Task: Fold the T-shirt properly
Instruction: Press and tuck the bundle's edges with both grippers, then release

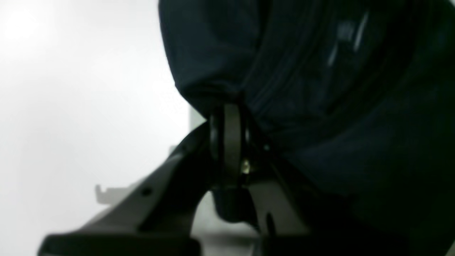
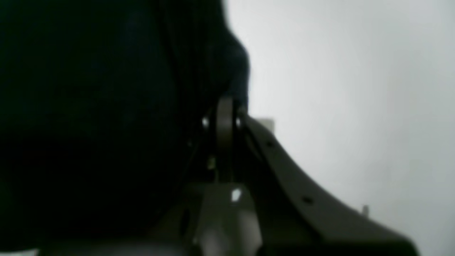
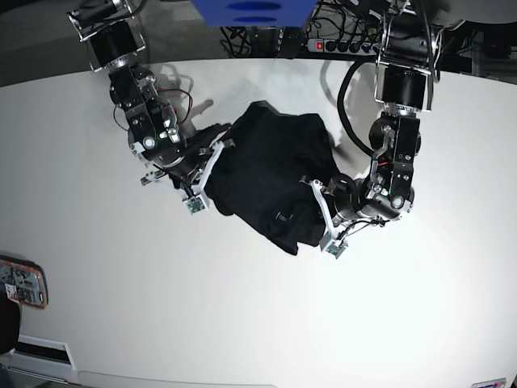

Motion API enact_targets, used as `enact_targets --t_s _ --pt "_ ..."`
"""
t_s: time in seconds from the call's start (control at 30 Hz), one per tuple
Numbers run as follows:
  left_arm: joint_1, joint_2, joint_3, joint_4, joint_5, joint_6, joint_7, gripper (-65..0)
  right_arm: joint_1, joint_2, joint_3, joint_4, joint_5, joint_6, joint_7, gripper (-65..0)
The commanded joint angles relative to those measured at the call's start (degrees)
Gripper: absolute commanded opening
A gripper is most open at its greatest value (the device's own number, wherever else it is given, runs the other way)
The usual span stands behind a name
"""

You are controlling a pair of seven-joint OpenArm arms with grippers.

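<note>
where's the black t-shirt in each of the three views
Left wrist: the T-shirt fills the upper right, its edge pinched in the shut left gripper.
Right wrist: it fills the dark left half, its edge pinched in the shut right gripper.
Base: it lies mid-table, between both arms.
Shared landmark: the white table, the pale background in both wrist views.

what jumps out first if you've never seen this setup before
The plain black cotton T-shirt bunched mid-table on the white table, stretched between two arms. The left pincer is shut on its near-right edge, the right pincer on its left edge. A blue box sits at the top edge.
</note>
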Motion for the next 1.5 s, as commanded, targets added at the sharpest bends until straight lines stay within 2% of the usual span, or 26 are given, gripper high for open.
enact_targets --t_s 0.0,0.13,0.2,0.33,0.5,0.6,0.8,1.0,1.1,1.27,1.47 --pt "-1.6 0.0 1.1 -0.1 -0.4 -0.1 -0.7 -65.0 -0.1 0.2 0.3 2.2 0.2 0.1 1.2 -65.0" --pt "-4.6 0.3 6.4 -3.6 2.5 -0.1 -1.2 -65.0 -3.6 0.2 0.3 6.8 0.2 0.1 1.1 -65.0" --pt "-5.5 1.7 8.5 -6.0 5.1 -0.1 -3.8 -65.0 -5.6 0.2 0.1 9.0 0.2 0.1 1.1 -65.0" --pt "-7.4 4.1 8.8 -10.0 9.9 -0.1 -7.0 -65.0 -9.0 0.2 0.0 11.5 0.2 0.1 1.0 -65.0" --pt "-10.3 7.4 8.9 -14.1 14.1 -0.1 -7.3 -65.0 -12.2 0.2 -0.1 11.6 0.2 0.1 1.0 -65.0" --pt "-11.8 8.7 8.9 -15.1 14.2 -0.1 -9.2 -65.0 -13.8 0.2 -1.4 11.6 0.1 0.1 1.1 -65.0" --pt "-14.9 11.9 9.0 -18.5 14.2 -0.1 -9.5 -65.0 -13.6 0.2 -9.5 11.6 0.1 -0.2 1.0 -65.0" --pt "-15.0 13.4 9.8 -18.2 14.2 -0.1 -9.4 -65.0 -13.5 0.2 -9.7 11.6 0.2 -0.2 1.0 -65.0" --pt "-13.5 13.3 9.8 -13.9 14.2 -0.1 -9.3 -65.0 -12.9 0.2 -9.0 11.7 0.2 -0.2 1.0 -65.0" --pt "-7.9 10.9 9.6 2.7 14.2 -0.1 -8.4 -65.0 -12.8 0.2 -3.8 13.5 0.1 -0.2 1.1 -65.0" --pt "-5.6 10.4 4.0 20.0 13.9 -0.1 2.1 -65.0 -12.6 0.2 4.4 15.6 0.1 -0.2 1.0 -65.0"
